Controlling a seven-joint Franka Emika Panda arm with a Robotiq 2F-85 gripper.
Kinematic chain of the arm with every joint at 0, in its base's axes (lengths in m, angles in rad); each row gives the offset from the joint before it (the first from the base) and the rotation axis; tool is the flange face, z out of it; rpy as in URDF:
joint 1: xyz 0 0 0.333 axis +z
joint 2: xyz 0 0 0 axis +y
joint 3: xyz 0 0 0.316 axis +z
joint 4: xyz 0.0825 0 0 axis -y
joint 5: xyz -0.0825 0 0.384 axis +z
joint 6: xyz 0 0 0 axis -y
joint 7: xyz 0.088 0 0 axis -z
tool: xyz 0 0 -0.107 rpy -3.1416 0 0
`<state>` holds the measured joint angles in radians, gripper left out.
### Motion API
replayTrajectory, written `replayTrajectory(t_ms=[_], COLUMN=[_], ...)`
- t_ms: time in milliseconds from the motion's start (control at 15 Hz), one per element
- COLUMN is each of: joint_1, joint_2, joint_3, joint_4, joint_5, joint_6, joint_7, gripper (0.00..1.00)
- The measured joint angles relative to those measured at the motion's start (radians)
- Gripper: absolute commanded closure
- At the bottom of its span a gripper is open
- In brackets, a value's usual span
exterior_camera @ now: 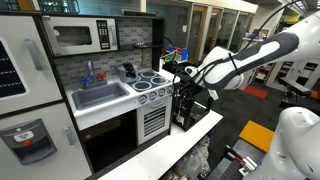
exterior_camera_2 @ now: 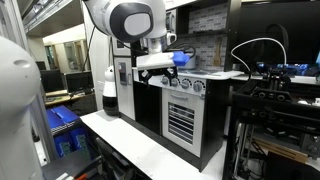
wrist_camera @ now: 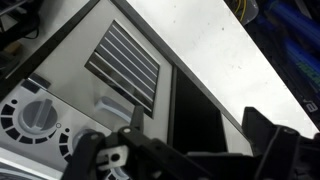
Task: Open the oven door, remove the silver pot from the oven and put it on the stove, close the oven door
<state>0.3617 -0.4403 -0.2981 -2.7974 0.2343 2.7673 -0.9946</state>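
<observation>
Pincer (wrist_camera: 185,150) near white-fronted oven door (wrist_camera: 197,108)

Microwave (exterior_camera: 78,37): upper left, sitting above the sink (exterior_camera: 97,96).
Stove (exterior_camera: 150,76): frame centre, right beside the sink.
Oven (exterior_camera: 153,122): directly under the stove.
Table (exterior_camera: 168,152): lower frame, before the oven.

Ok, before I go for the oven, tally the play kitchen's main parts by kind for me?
Microwave: 1
Sink: 1
Stove: 1
Oven: 1
Fridge: 1
Total: 5
</observation>
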Motion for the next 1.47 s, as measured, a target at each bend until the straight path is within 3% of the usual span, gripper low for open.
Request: replayTrajectory(t_ms=[1133, 1467], joint_1=[0.009, 0.165], joint_2=[0.0, 0.046], joint_3=[-0.004, -0.089], joint_4=[0.005, 0.02], joint_5=[0.014, 0.154], joint_6=[0.002, 0.036], joint_7=[-0.008, -0.157], gripper=[0.0, 0.0])
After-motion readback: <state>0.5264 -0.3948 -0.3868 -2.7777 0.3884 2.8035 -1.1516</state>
